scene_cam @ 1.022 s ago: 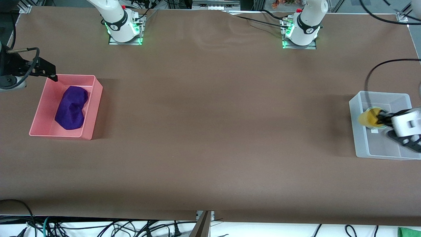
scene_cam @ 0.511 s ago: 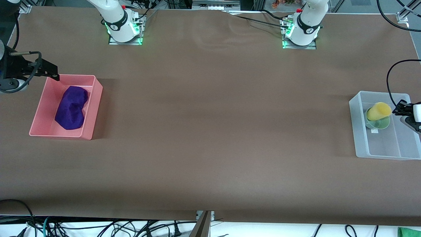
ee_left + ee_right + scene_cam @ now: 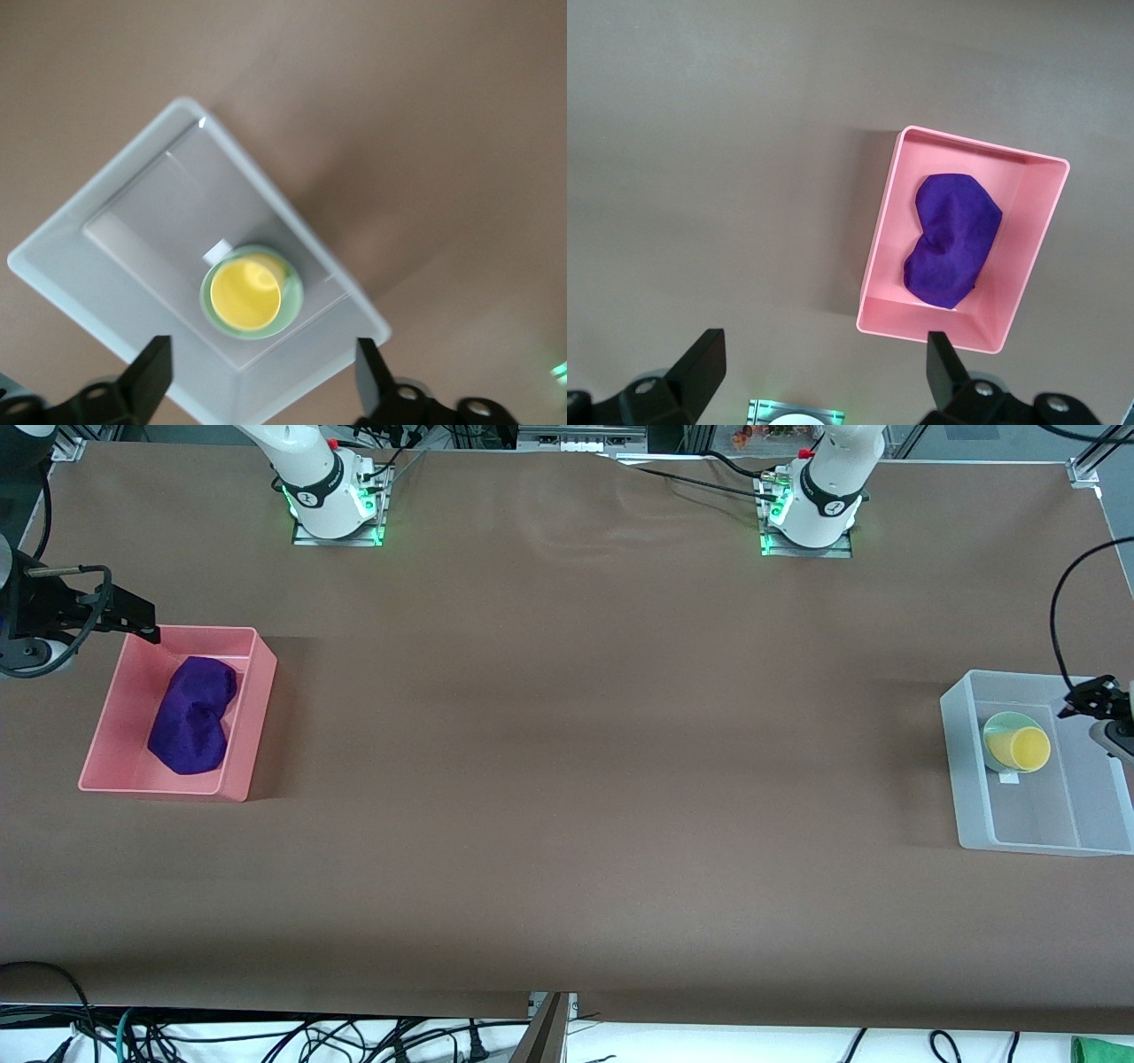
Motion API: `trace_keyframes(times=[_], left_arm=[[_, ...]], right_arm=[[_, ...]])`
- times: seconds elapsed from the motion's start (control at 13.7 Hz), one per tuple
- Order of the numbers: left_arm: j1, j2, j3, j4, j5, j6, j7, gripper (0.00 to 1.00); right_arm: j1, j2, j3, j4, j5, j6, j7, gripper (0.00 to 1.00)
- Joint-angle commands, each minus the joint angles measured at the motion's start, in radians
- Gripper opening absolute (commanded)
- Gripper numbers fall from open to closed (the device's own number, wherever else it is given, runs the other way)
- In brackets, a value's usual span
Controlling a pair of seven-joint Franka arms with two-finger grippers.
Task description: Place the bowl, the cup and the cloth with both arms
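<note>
The yellow cup (image 3: 1028, 747) stands inside the mint-green bowl (image 3: 999, 724) in a clear bin (image 3: 1019, 840) at the left arm's end of the table. In the left wrist view the cup (image 3: 245, 294) sits in the bowl (image 3: 293, 310) in the bin (image 3: 106, 283). My left gripper (image 3: 1099, 696) is open and empty above the bin's edge (image 3: 261, 354). The purple cloth (image 3: 193, 714) lies in a pink bin (image 3: 259, 691) at the right arm's end; both show in the right wrist view (image 3: 952, 239) (image 3: 939, 328). My right gripper (image 3: 142, 622) is open and empty, up beside the pink bin (image 3: 824, 341).
The two arm bases (image 3: 332, 500) (image 3: 811, 509) stand along the table edge farthest from the front camera. A black cable (image 3: 1063, 602) loops above the clear bin. Brown tabletop (image 3: 567, 762) spans between the two bins. Cables hang below the nearest edge.
My left gripper let go of the tilted cup and drew back toward the table's end. The cup now stands upright in the bowl. The right gripper hardly moved.
</note>
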Motion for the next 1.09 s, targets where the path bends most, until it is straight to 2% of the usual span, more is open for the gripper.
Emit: trace_keyframes(times=[0.0,0.15,0.36,0.51,0.66,0.73,0.8,0.88,1.02], left_arm=[[-0.002,-0.003,-0.145,0.068,0.01,-0.096,-0.215,1.0],[0.0,-0.015,-0.241,0.074,0.01,-0.104,-0.375,1.0],[0.001,-0.026,-0.344,0.076,-0.007,-0.123,-0.587,1.0],[0.001,-0.026,-0.358,0.077,-0.059,-0.124,-0.642,1.0],[0.009,-0.049,-0.338,0.074,-0.137,-0.123,-0.644,1.0],[-0.011,-0.099,-0.312,0.06,-0.166,-0.123,-0.659,1.0],[-0.093,-0.127,-0.221,0.057,-0.176,-0.124,-0.676,1.0],[-0.221,-0.16,-0.072,0.057,-0.201,-0.124,-0.681,1.0],[-0.349,-0.185,0.106,0.047,-0.299,-0.109,-0.693,1.0]], right_arm=[[-0.006,0.008,0.005,0.025,0.014,-0.009,0.011,1.0],[-0.006,0.01,0.005,0.025,0.014,-0.009,0.011,1.0],[-0.003,0.008,0.008,0.025,0.016,-0.007,0.012,1.0],[-0.003,0.01,0.006,0.025,0.016,-0.007,0.012,1.0],[-0.004,0.008,0.006,0.025,0.016,-0.005,0.012,1.0],[-0.004,0.01,0.006,0.025,0.016,-0.005,0.014,1.0],[-0.003,0.01,0.006,0.025,0.016,-0.005,0.014,1.0],[-0.003,0.01,0.006,0.025,0.016,-0.005,0.014,1.0],[-0.004,0.01,0.006,0.025,0.016,-0.005,0.013,1.0]])
